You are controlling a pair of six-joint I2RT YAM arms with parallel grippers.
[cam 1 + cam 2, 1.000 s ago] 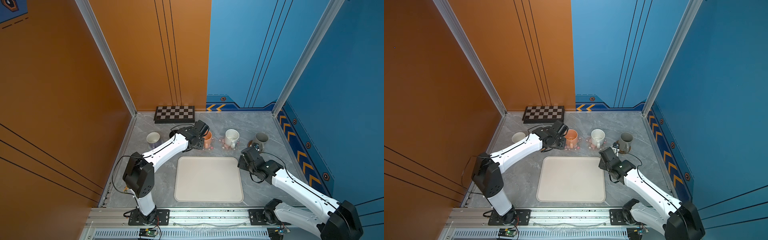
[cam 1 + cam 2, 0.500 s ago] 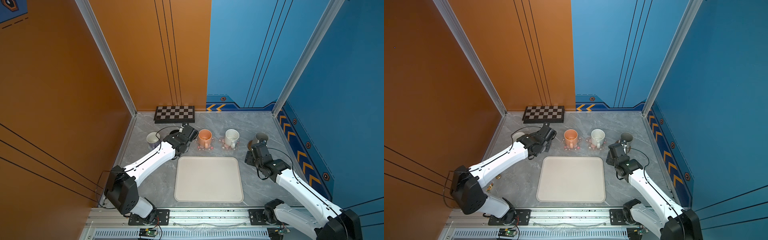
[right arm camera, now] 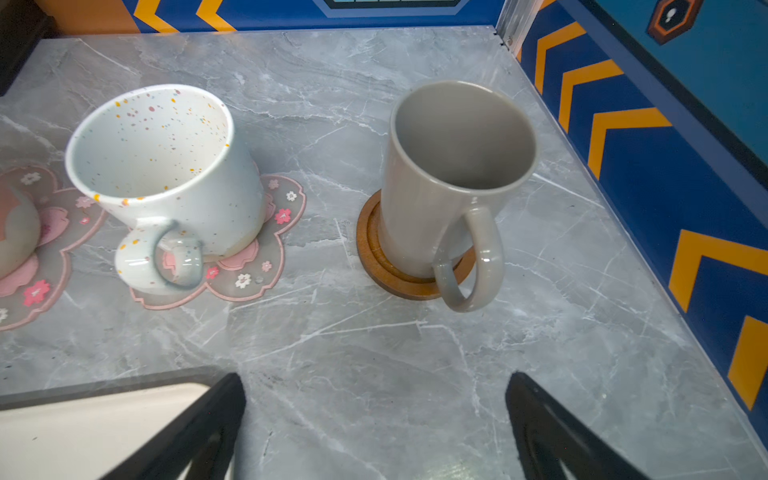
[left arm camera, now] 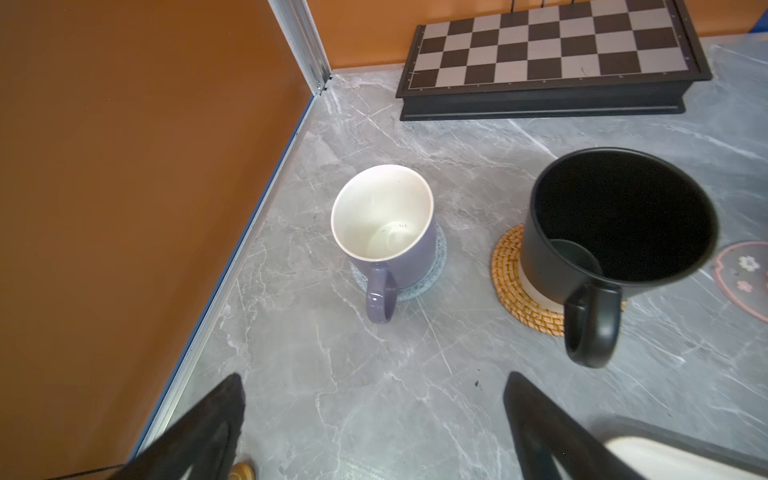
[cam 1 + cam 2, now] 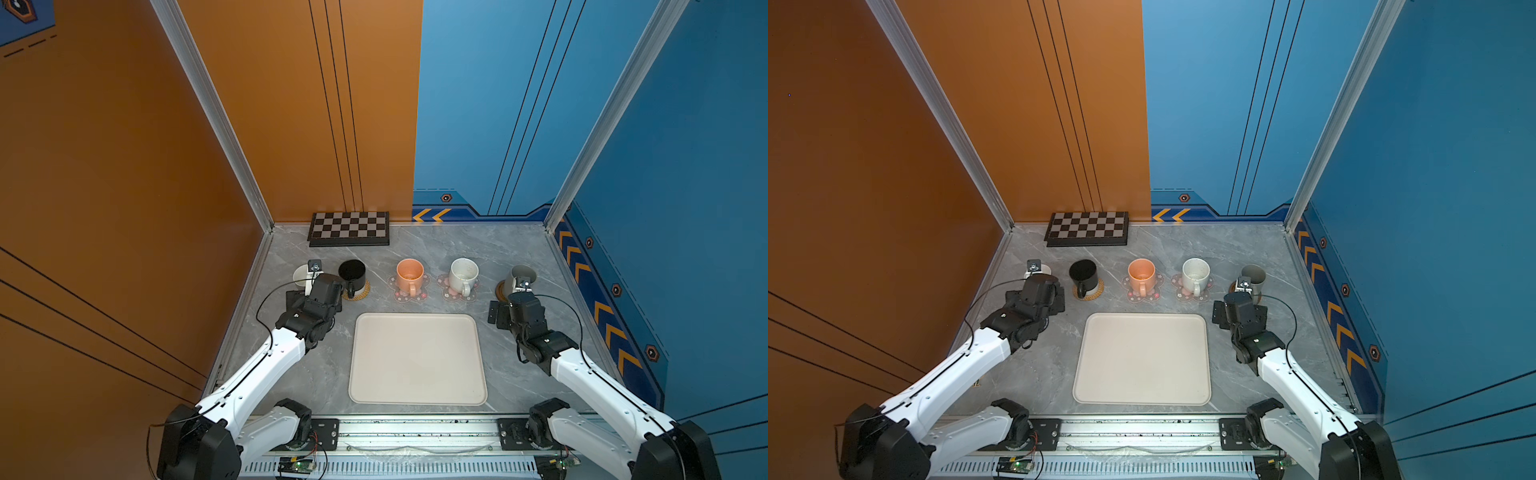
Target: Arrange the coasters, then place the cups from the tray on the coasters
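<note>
Five cups stand in a row, each on one of the coasters: lavender cup (image 4: 386, 224) on the pale-blue mat (image 4: 419, 286), black cup (image 5: 352, 272) on rattan (image 5: 360, 293), orange cup (image 5: 410, 274) and white speckled cup (image 5: 463, 274) on pink flower mats (image 3: 266, 257), tall grey cup (image 3: 449, 174) on the brown wooden disc (image 3: 374, 257). The cream tray (image 5: 417, 359) lies bare in front of them. My left gripper (image 4: 375, 380) is open, short of the lavender cup's handle. My right gripper (image 3: 374, 380) is open, short of the grey cup.
A checkered board (image 5: 349, 228) lies against the back wall. The orange wall runs close to the left of the lavender cup, and the blue chevron wall (image 3: 665, 166) close to the right of the grey cup. The tray corners show beside each gripper.
My left gripper swung from the orange cup leftward to face the lavender cup, uncovering the black cup. My right gripper edged toward the grey cup. Both pairs of jaws spread wider.
</note>
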